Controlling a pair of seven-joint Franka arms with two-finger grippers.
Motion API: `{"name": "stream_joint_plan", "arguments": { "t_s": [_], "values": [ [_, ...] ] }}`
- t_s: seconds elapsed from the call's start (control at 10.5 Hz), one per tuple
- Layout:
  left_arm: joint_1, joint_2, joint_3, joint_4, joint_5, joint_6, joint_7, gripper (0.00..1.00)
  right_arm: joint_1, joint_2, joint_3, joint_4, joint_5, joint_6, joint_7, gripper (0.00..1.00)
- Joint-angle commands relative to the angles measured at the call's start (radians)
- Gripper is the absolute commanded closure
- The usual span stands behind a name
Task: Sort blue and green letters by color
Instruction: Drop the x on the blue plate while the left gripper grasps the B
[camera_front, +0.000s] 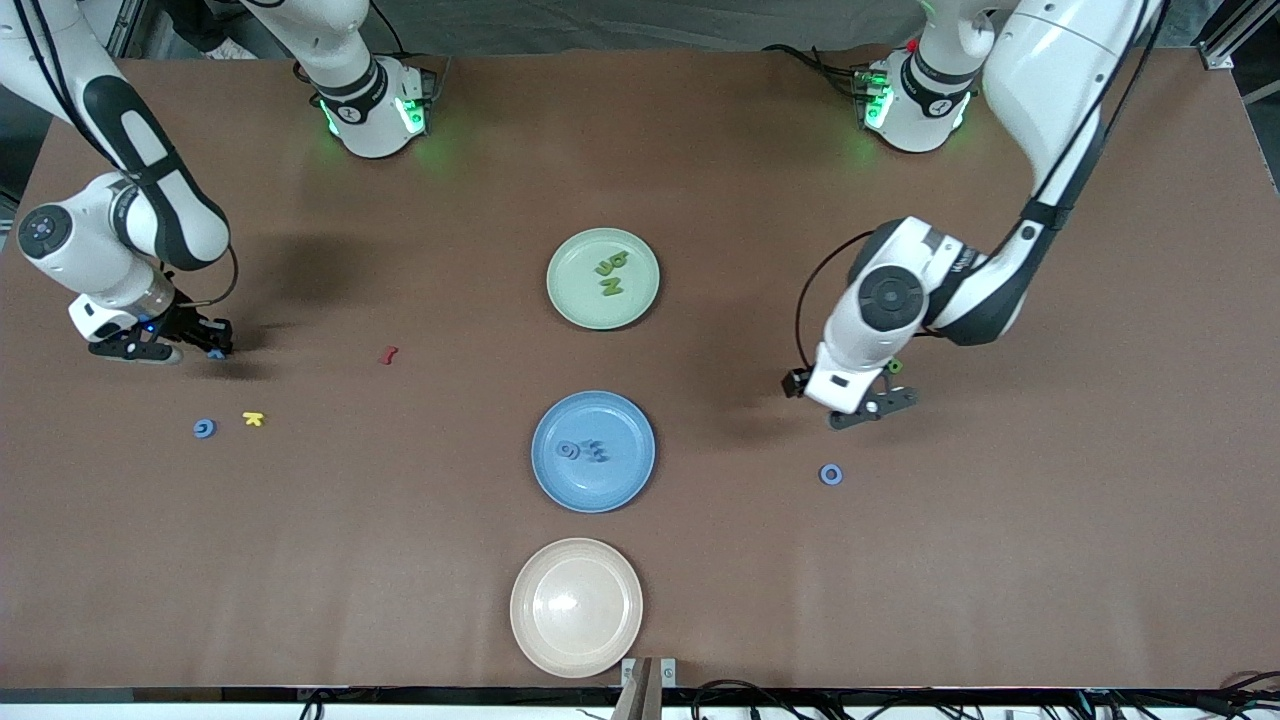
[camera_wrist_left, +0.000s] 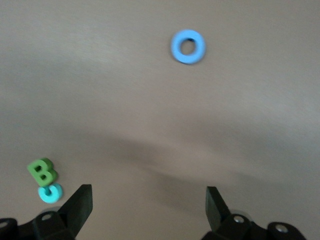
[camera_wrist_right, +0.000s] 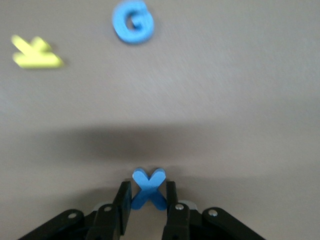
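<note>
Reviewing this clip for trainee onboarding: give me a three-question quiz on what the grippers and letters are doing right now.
1. True or false: the right gripper is shut on the blue X.
2. Which plate is empty: A green plate, B blue plate, C beige plate?
3. Fill in: the left gripper is ____.

Key: 1 true; 2 C; 3 open, with the green B beside it and a blue O on the table.

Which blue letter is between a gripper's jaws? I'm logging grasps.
The blue X, between the right gripper jaws. The blue G and blue O lie free on the table.
</note>
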Motion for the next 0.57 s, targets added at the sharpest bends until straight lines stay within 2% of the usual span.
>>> {"name": "stream_joint_plan", "arguments": {
  "t_s": [0.0, 0.1, 0.48],
  "values": [
    [0.045, -0.12, 0.061, -0.237, 0.007, 0.222, 0.02, 0.0, 0.142, -0.051, 0.006, 0.056, 0.19, -0.116, 0.059, 0.91],
    [0.048, -0.137, 0.086, -0.286, 0.01, 0.283, 0.025, 0.0, 0.199, -0.051, 0.006, 0.076, 0.23, -0.119, 0.108, 0.91],
    [0.053, -0.177, 0.143, -0.366, 0.009, 0.29, 0.006, 0.07, 0.493, 0.021, 0.006, 0.266, 0.235, -0.171, 0.467, 0.91]
  ]
}}
